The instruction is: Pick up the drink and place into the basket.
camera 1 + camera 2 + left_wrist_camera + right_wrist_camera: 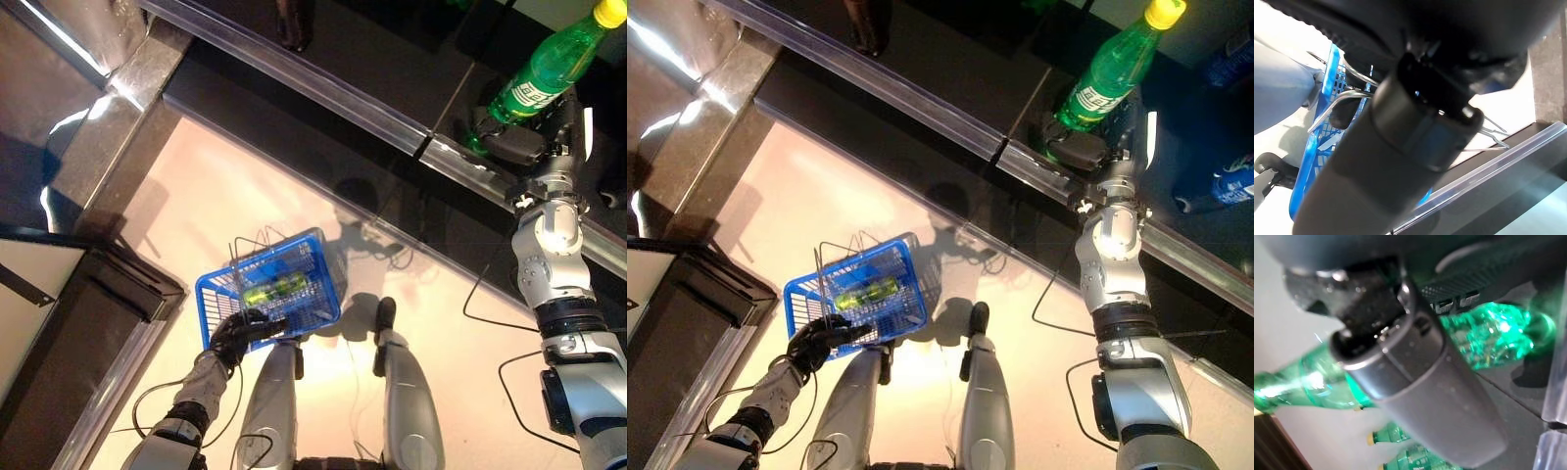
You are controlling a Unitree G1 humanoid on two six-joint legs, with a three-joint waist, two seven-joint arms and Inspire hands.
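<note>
Shelf: a dark shelf with a clear front rail runs across the far side of the pale floor; more green bottles stand on it in the right wrist view.

Basket: a blue wire-handled basket hangs low at the robot's left, over the floor and well apart from the shelf. One green bottle already lies on its side inside.

Left hand: curled round the basket's near rim or handle, carrying it.

Right hand: raised at the shelf's front rail, fingers open about the lower body of the drink, a green bottle with a yellow cap, tilted cap-away.

Step in hand, as judged: the grasp is not yet made and the transfer has yet to come. The next move calls for closing the fingers on the bottle, drawing it clear of the rail, carrying it across and down to the basket's open top, and releasing it beside the bottle inside.
</note>
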